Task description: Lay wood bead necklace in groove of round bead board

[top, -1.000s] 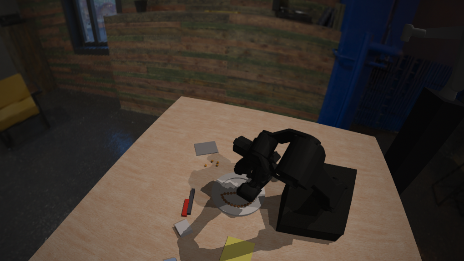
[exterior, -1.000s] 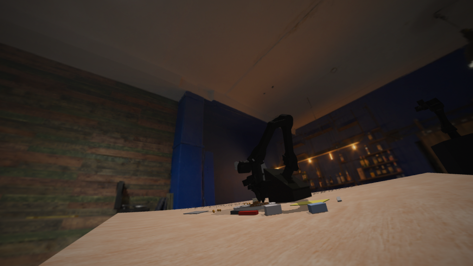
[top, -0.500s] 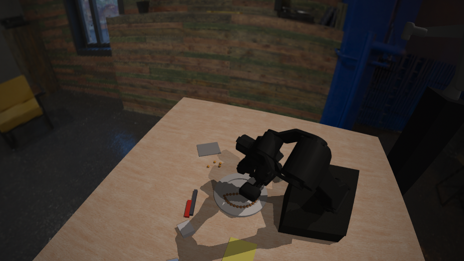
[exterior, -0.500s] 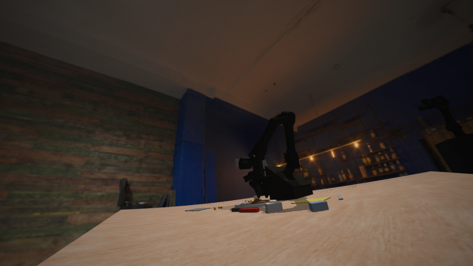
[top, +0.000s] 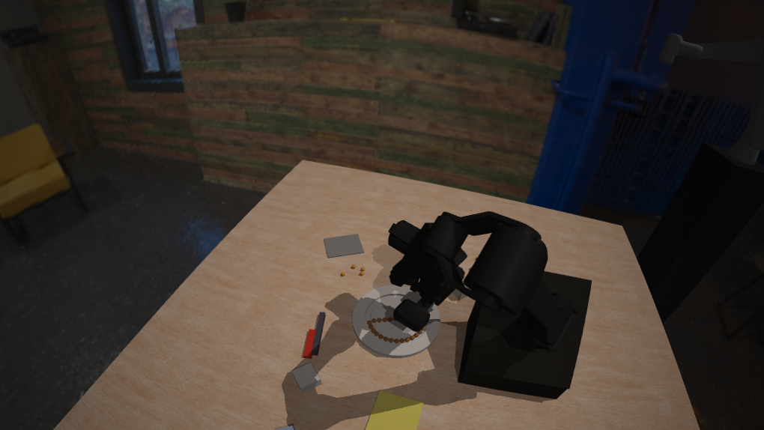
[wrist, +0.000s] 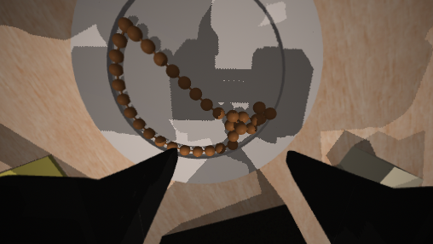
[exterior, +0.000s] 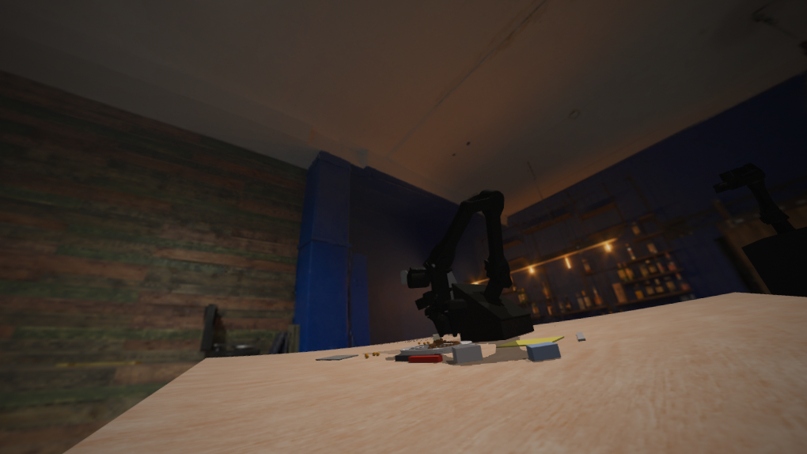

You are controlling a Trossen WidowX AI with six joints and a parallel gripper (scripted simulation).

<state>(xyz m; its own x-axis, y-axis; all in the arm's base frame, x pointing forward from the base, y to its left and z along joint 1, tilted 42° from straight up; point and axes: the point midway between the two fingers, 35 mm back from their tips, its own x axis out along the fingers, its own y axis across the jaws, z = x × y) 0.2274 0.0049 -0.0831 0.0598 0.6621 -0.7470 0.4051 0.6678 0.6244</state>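
Note:
The round grey bead board (top: 395, 350) (exterior: 416, 348) (wrist: 89, 85) lies flat on the table. The brown wood bead necklace (top: 395, 340) (wrist: 184, 82) lies on it. In the wrist view its left and lower run follows the groove, another run cuts diagonally across the middle inside the groove, and several beads are bunched at the lower right, a few at or just over the groove line. The upper and right groove holds no beads there. My gripper (wrist: 232, 154) is open and empty, its fingertips apart over the board's lower edge, near the bunch. Its fingertips are hidden in the top view.
A red piece (top: 308, 344) lies beside a black bar (top: 319, 332), near a grey block (top: 305, 376) (exterior: 467, 353). A yellow sheet (top: 395, 414) (wrist: 34, 168), a blue block (exterior: 543, 351), a grey card (top: 343, 246) and several orange beads (top: 353, 266) lie around the board.

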